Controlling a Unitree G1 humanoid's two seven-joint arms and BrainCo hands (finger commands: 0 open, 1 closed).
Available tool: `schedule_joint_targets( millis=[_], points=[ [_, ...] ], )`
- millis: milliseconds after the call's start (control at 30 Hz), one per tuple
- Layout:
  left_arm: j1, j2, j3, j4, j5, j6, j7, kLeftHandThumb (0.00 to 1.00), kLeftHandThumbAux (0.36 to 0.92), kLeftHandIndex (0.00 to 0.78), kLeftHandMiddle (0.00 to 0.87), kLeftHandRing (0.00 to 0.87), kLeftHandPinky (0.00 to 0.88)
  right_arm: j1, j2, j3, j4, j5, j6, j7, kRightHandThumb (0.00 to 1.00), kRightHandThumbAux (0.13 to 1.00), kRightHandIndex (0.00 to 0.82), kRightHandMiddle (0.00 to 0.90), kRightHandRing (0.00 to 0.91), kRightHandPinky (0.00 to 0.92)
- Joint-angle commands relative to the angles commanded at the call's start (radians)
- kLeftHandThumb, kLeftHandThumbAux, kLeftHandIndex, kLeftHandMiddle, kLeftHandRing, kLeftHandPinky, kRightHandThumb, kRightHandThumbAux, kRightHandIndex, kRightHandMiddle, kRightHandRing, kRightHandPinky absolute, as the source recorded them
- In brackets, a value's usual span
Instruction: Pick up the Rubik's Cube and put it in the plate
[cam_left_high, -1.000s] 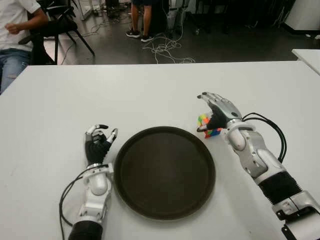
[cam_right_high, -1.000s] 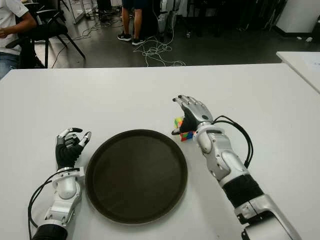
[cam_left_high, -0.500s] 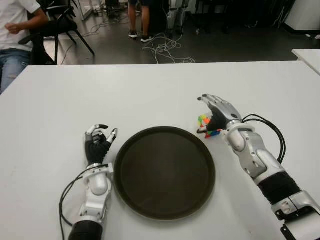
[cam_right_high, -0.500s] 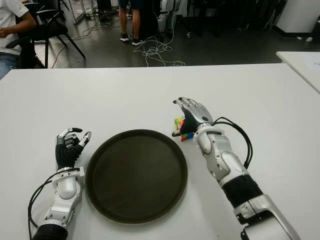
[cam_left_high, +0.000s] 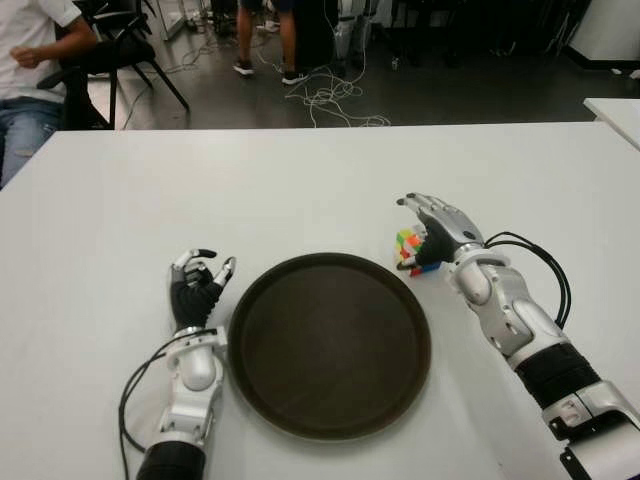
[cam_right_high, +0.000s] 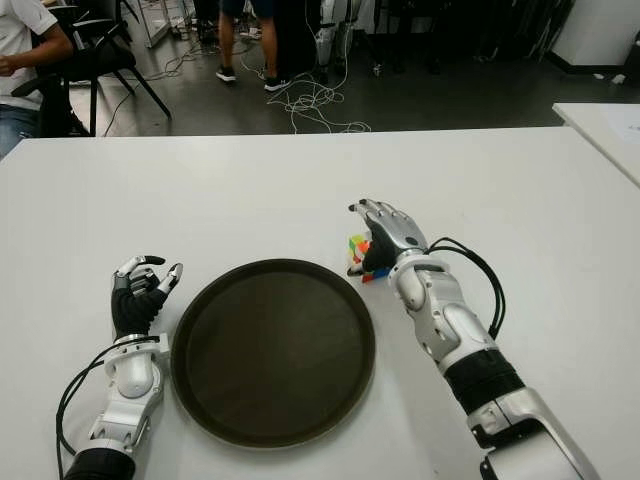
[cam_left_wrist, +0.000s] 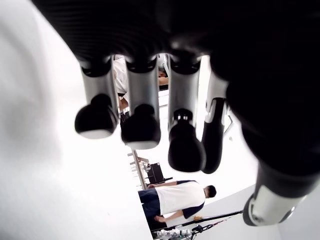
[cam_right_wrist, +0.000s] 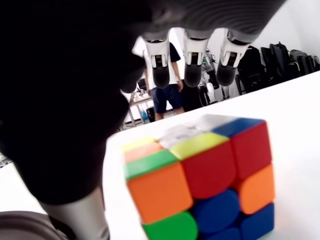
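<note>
Rubik's Cube (cam_left_high: 411, 250) sits beside the plate (cam_left_high: 329, 343) — right hand (cam_left_high: 436, 228) arched over it, fingers unclosed.

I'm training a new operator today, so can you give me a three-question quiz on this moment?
1. True or false: the Rubik's Cube already lies in the plate.
2. Which hand is at the cube: A) left hand B) right hand?
3. Fill in: the idle hand shows beside the plate's ___ side.

Key: 1. False; it sits on the table just beyond the rim, fingers above it, not closed. 2. B. 3. Left.
</note>
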Motion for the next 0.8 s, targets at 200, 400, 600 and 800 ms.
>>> schedule_joint_targets(
  millis=[200,400,600,800],
  points=[
    [0.008,0.000,-0.002,-0.014,0.000,0.004,-0.003,0.716,0.697,0.444,0.803,0.825,0.823,-0.010,0.004,0.003,0.013,-0.001,0.006,0.002,0.000,0.857,0.000,0.000,0.000,0.000],
    [0.014,0.000,-0.001,-0.032,0.005,0.023,0.001,0.716,0.697,0.444,0.797,0.819,0.818,-0.033,0.021,0.011,0.089,0.004,-0.017,-0.022,0.000,0.838,0.000,0.000,0.000,0.000],
    [-0.001,0.009,0.005,0.005,0.000,0.021,0.002,0.716,0.697,0.443,0.796,0.818,0.818,-0.055,0.031,0.023,0.160,0.001,-0.038,-0.030,0.000,0.842,0.000,0.000,0.000,0.000],
    [-0.003,0.007,0.006,0.009,-0.002,0.030,0.004,0.716,0.698,0.443,0.796,0.820,0.824,-0.058,0.040,0.026,0.186,0.005,-0.046,-0.032,0.000,0.833,0.000,0.000,0.000,0.000]
  ],
)
